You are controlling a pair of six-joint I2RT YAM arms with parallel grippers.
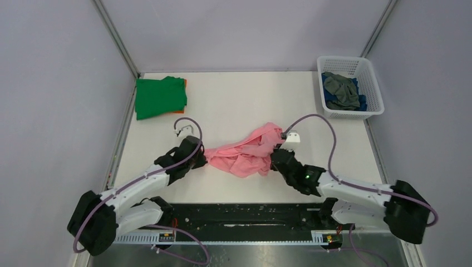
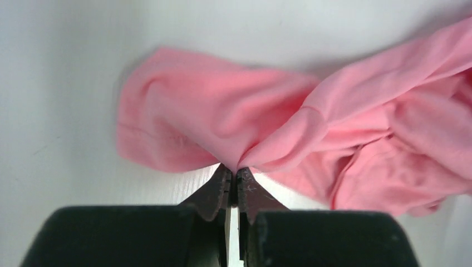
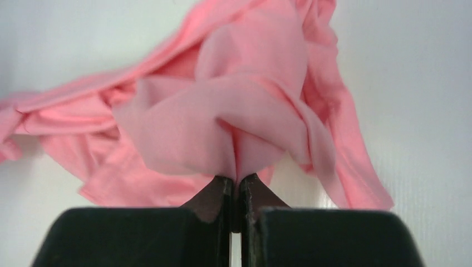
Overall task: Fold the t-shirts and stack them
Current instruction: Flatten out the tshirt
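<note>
- Well apart from the white lattice basket [image 1: 350, 58], out toward the near middle of the tabletop [image 1: 239, 100], I see the pink t-shirt [image 1: 245, 153] lying crumpled in one long bunch.
- My left end effector [image 2: 234, 171] is clamped on the end of that shirt farthest from the basket. The left wrist view shows its jaws pressed together on a pinched fold, with cloth fanning out beyond the tips.
- My right end effector [image 3: 236, 179] is clamped on the shirt's end nearer the basket. The right wrist view shows its jaws closed on a gathered pleat of pink cloth.
- Between the two grips the shirt hangs in loose, twisted folds, and most of it rests on the tabletop. I cannot tell whether the pinched ends are lifted clear of it.
- Inside the basket a grey t-shirt [image 1: 340, 89] lies crumpled on top of a blue t-shirt [image 1: 360, 103].
- Across the tabletop from the basket, at the opposite far corner, a green t-shirt [image 1: 160, 97] lies folded flat on an orange t-shirt [image 1: 184, 83]. Only a thin edge of the orange one shows, on the side facing the basket.
</note>
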